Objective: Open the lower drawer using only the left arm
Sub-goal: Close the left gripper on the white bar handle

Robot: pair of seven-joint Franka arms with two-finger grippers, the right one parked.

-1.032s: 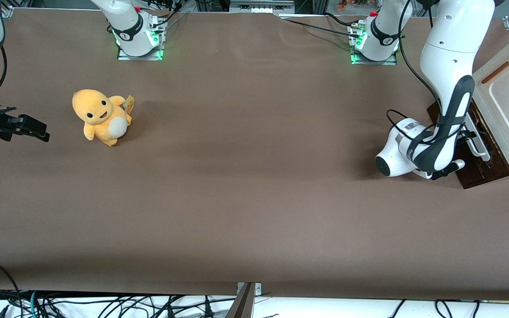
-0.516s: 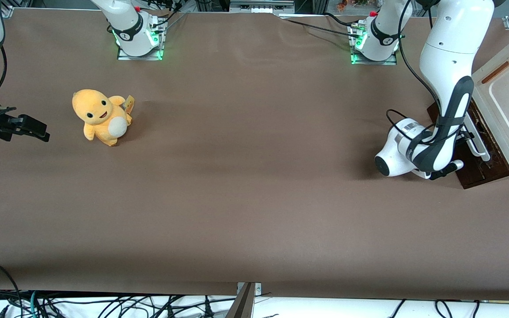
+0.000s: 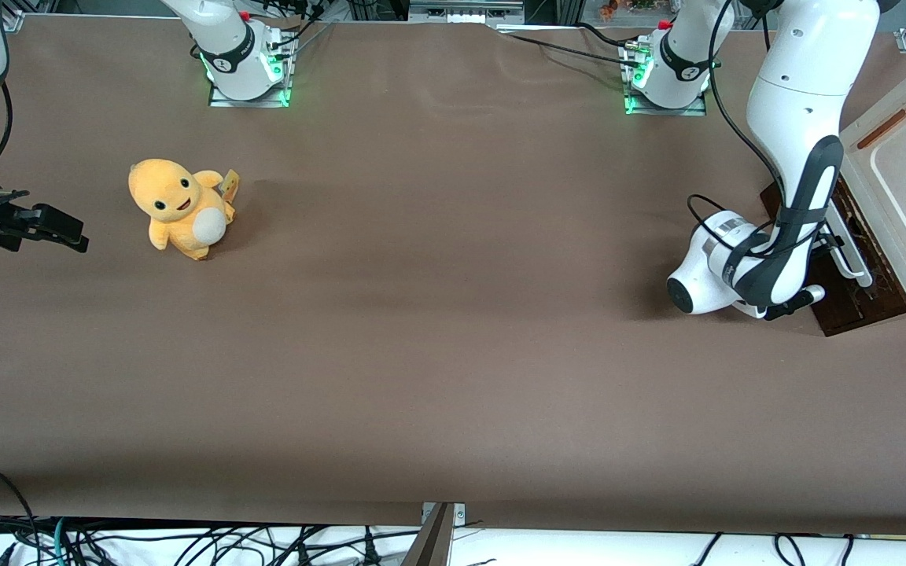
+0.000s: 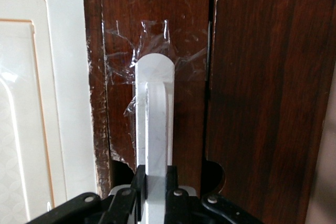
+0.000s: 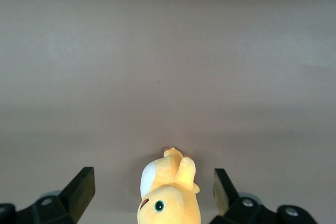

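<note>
While black two-finger gripper (image 4: 156, 203) of large white left arm (image 3: 795, 149) clamps white bar handle (image 4: 154, 116) of dark brown wooden lower drawer (image 4: 157, 56) at working arm's table end; grasp step done, drawer seems barely open; next, straight pull outward.

One tabletop (image 3: 437, 330). One orange plush toy (image 3: 178, 208). One cabinet (image 3: 905, 196), w/ two dark drawer fronts: lower drawer (image 4: 152, 61) plus one more drawer front (image 4: 262, 103). One white bar handle (image 4: 154, 114), gripper (image 4: 154, 195) clamped on it. Two arm bases (image 3: 244, 63), green-lit.

Scuffed glossy wood lower drawer (image 4: 157, 66)
</note>
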